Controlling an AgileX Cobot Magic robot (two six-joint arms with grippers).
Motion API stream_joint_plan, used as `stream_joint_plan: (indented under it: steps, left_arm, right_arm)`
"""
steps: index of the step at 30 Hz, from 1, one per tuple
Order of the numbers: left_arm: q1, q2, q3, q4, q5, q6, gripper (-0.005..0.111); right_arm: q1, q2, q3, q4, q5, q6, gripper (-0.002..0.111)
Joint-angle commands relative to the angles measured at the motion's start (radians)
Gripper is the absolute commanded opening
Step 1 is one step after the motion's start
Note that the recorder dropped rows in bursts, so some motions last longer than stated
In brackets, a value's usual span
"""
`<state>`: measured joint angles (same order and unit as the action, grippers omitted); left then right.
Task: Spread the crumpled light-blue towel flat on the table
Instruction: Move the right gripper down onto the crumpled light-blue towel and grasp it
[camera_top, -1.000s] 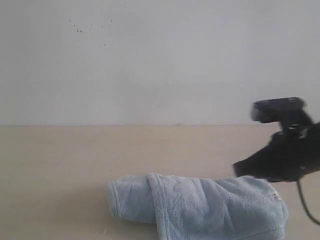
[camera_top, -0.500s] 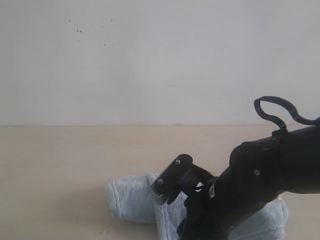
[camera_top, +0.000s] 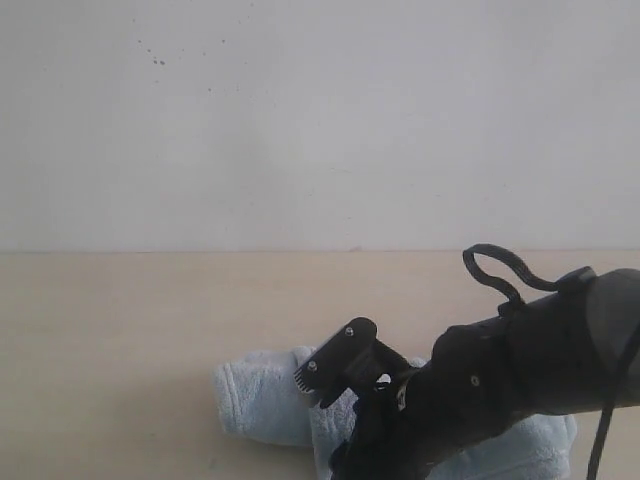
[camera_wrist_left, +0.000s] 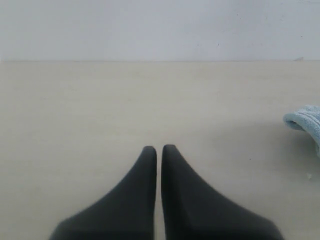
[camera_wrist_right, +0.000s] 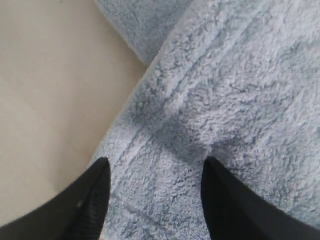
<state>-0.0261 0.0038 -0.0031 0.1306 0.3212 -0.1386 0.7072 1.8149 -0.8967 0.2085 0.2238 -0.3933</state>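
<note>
- Plain white wall (camera_top: 300, 120) at the back, a few dark specks (camera_top: 155, 58) on it toward 11 o'clock of the exterior view; pale beige table (camera_top: 120, 330) fills the lower half
- left gripper (camera_wrist_left: 159, 149): seen only in its own wrist view, two black fingers pressed together with a hairline slit between them, nothing held, over bare table
- one rolled end of the towel shows in the left wrist view, well apart from those fingers, no contact
- towel (camera_top: 258, 398): light blue, fluffy, crumpled into a long bundle on the table, at about 6 o'clock of the exterior view and running toward 4 o'clock; rounded folded end on its 9 o'clock side
- right gripper (camera_wrist_right: 156, 165): fingers spread apart over the towel, stitched hem (camera_wrist_right: 165, 100) running across the pile just ahead of the tips, nothing clamped; can't tell if the tips touch the pile
- exterior view: one toothed finger (camera_top: 335, 362) tilted above the middle of the bundle
- right arm (camera_top: 520, 365): black, comes in from 4 o'clock and hides most of the towel's 3 o'clock half; a strip of towel peeks out below it
- black cable loop (camera_top: 495, 265) stands up at the arm's 12 o'clock
</note>
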Motion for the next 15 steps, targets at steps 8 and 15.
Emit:
stream_joint_plan:
  steps: [8, 15]
  left_arm:
    - [-0.006, -0.004, 0.003, -0.011, -0.009, 0.002, 0.004]
    - [-0.006, -0.004, 0.003, -0.011, -0.009, 0.002, 0.004]
  right_arm:
    - [0.001, 0.034, -0.003, 0.023, 0.06, -0.001, 0.052]
    - [0.001, 0.034, -0.003, 0.145, 0.061, -0.016, 0.052]
